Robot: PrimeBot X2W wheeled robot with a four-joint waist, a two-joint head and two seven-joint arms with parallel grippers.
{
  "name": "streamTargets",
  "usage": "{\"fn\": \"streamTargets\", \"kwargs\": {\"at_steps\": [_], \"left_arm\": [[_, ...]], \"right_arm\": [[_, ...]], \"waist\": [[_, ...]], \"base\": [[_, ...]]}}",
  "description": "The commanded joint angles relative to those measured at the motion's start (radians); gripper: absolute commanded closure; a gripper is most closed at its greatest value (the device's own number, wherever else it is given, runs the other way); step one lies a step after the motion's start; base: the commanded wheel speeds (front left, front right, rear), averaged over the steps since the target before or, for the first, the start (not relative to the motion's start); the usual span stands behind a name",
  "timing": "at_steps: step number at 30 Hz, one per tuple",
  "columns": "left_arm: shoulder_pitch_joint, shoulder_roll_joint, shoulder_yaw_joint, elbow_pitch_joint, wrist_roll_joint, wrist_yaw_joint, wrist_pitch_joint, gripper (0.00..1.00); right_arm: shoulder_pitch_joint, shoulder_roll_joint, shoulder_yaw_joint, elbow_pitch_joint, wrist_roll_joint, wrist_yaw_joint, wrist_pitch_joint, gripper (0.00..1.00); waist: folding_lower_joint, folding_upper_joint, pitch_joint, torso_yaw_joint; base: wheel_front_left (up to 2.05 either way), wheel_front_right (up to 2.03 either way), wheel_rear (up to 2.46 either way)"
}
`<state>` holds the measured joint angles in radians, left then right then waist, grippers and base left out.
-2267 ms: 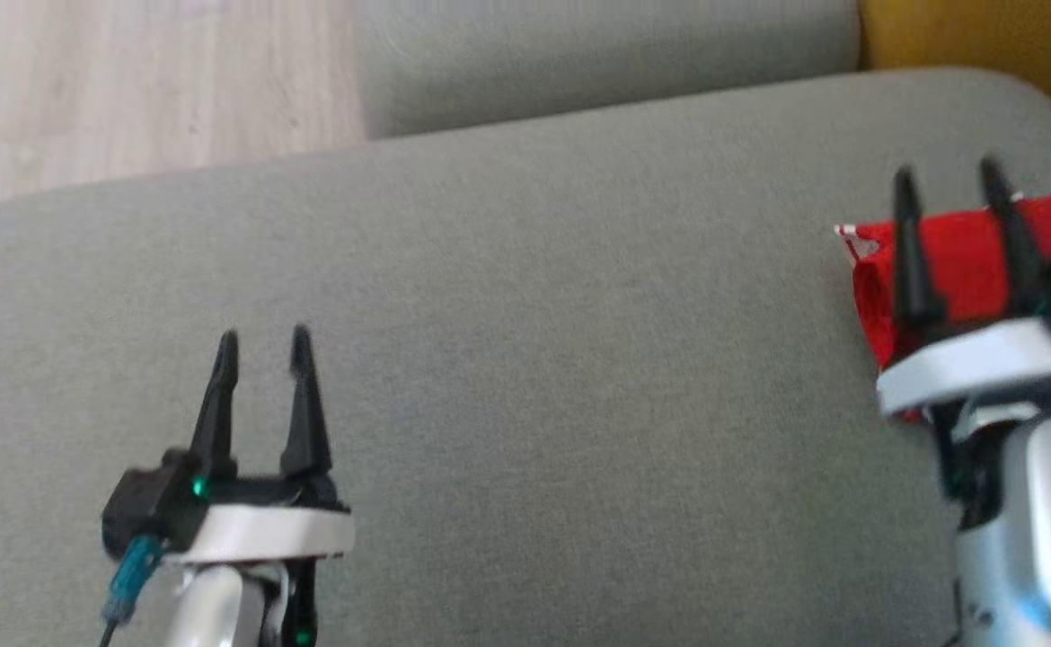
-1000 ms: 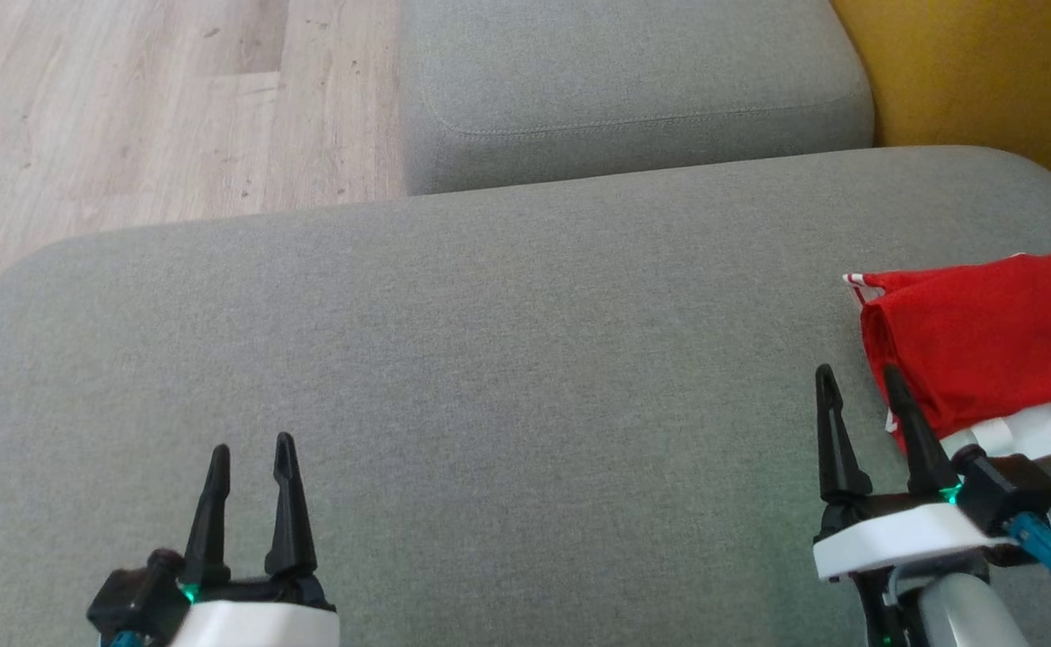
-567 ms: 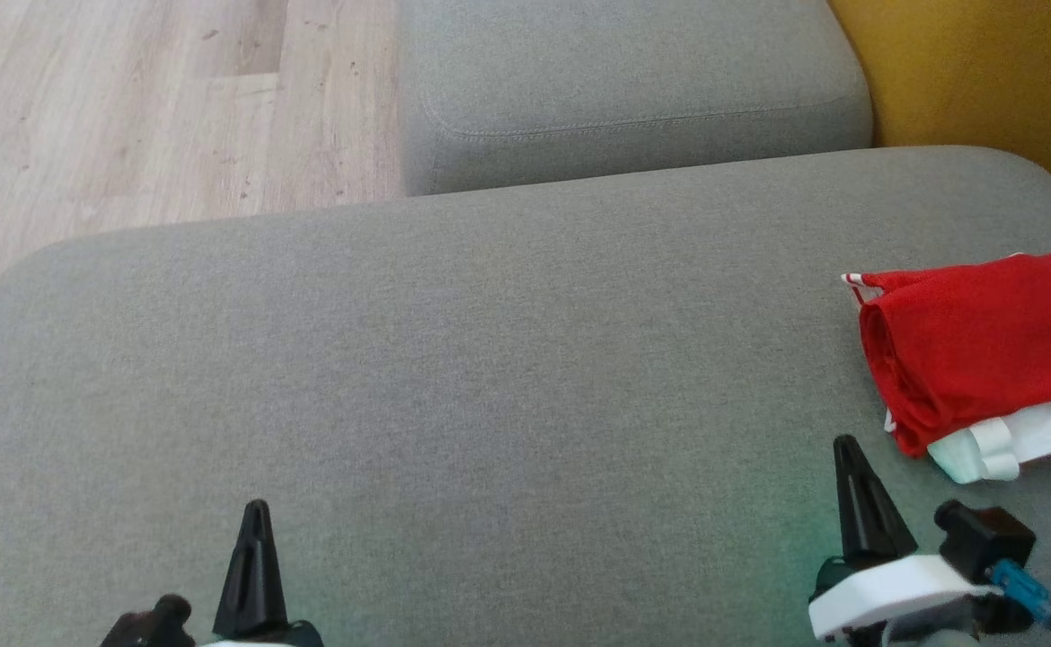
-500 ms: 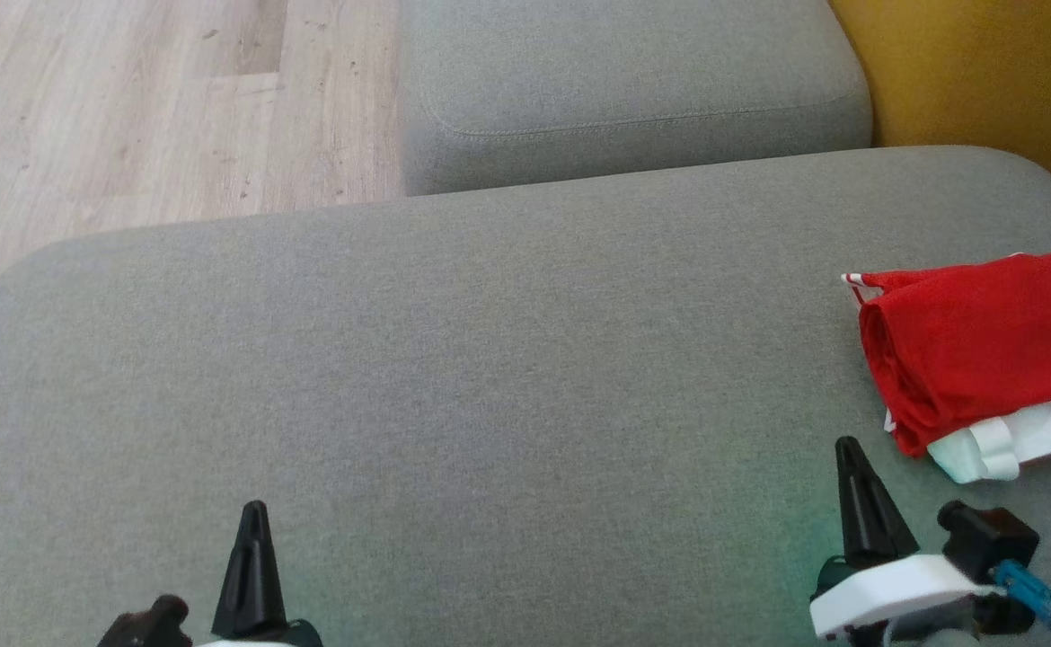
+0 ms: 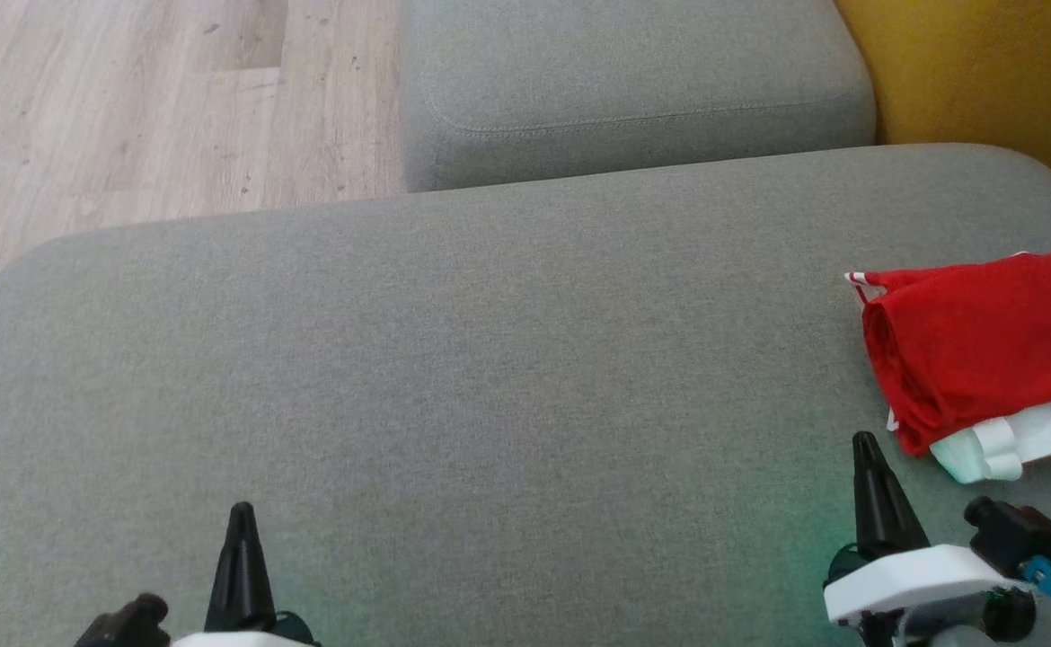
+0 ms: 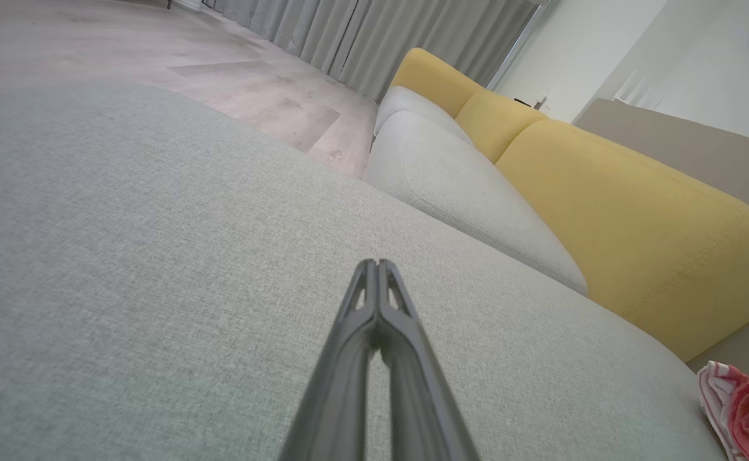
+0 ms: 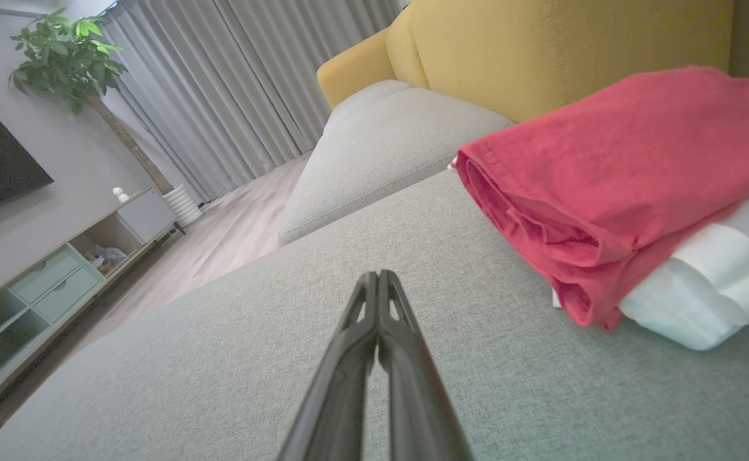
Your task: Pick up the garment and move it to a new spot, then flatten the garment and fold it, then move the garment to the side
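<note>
The garment [image 5: 984, 346] is a folded red bundle with a white layer under it, lying at the right edge of the grey cushion [image 5: 490, 377]. The right wrist view shows the garment [image 7: 618, 186] close up, to the right of my right gripper [image 7: 378, 276], whose fingers are pressed together and hold nothing. In the head view my right gripper [image 5: 867, 445] sits just left of and nearer than the bundle, apart from it. My left gripper [image 5: 241, 514] is at the lower left, shut and empty. In the left wrist view the left gripper [image 6: 376, 264] hovers over bare cushion, with the garment [image 6: 742, 410] far right.
A second grey cushion [image 5: 633, 81] lies behind the first, with a yellow sofa back [image 5: 984, 72] to the right. Wooden floor [image 5: 148, 99] lies beyond the cushion's left edge. A TV stand [image 7: 48, 282] and a plant [image 7: 67, 54] stand across the room.
Both grippers went from open to shut and drew back toward the bottom of the head view. The right gripper left the garment, which lies still at the right edge.
</note>
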<state>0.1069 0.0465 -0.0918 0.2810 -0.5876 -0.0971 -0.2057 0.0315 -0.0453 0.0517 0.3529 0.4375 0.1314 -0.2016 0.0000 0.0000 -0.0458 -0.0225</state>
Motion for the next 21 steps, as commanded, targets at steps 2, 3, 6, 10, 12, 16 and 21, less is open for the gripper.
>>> {"fn": "streamTargets", "kwargs": {"at_steps": [2,3,6,10,12,16,21], "left_arm": [[-0.055,0.001,0.025,-0.034,-0.036,-0.005,0.010,1.00],[-0.056,0.001,0.026,-0.034,-0.045,-0.006,0.013,1.00],[-0.061,0.001,0.032,-0.034,-0.074,-0.006,0.022,1.00],[-0.069,0.001,0.040,-0.034,-0.121,-0.008,0.037,1.00],[-0.072,0.001,0.044,-0.035,-0.139,-0.008,0.042,1.00],[-0.078,0.001,0.051,-0.035,-0.177,-0.009,0.054,1.00],[-0.085,0.001,0.059,-0.035,-0.224,-0.011,0.069,1.00]], "right_arm": [[-0.054,-0.007,-0.007,-0.039,0.046,0.000,0.008,1.00],[-0.054,-0.007,-0.008,-0.040,0.057,0.000,0.010,1.00],[-0.057,-0.008,-0.011,-0.042,0.090,0.000,0.018,1.00],[-0.061,-0.009,-0.017,-0.045,0.145,0.000,0.032,1.00],[-0.062,-0.009,-0.020,-0.047,0.167,0.000,0.037,1.00],[-0.066,-0.010,-0.025,-0.049,0.211,0.000,0.048,1.00],[-0.070,-0.011,-0.031,-0.053,0.266,0.000,0.062,1.00]], "waist": [[0.0000,0.0000,0.001,0.001],[0.0000,0.0000,0.002,0.001],[0.0000,0.0000,0.003,0.001],[0.0000,0.0000,0.005,0.002],[0.0000,0.0000,0.006,0.003],[0.0000,0.0000,0.008,0.004],[0.0000,0.0000,0.010,0.005]], "base": [[0.00,0.00,0.00],[0.00,0.00,0.00],[0.00,0.00,0.00],[0.00,0.00,0.00],[0.00,0.00,0.00],[0.00,0.00,0.00],[0.00,0.00,0.00]]}}
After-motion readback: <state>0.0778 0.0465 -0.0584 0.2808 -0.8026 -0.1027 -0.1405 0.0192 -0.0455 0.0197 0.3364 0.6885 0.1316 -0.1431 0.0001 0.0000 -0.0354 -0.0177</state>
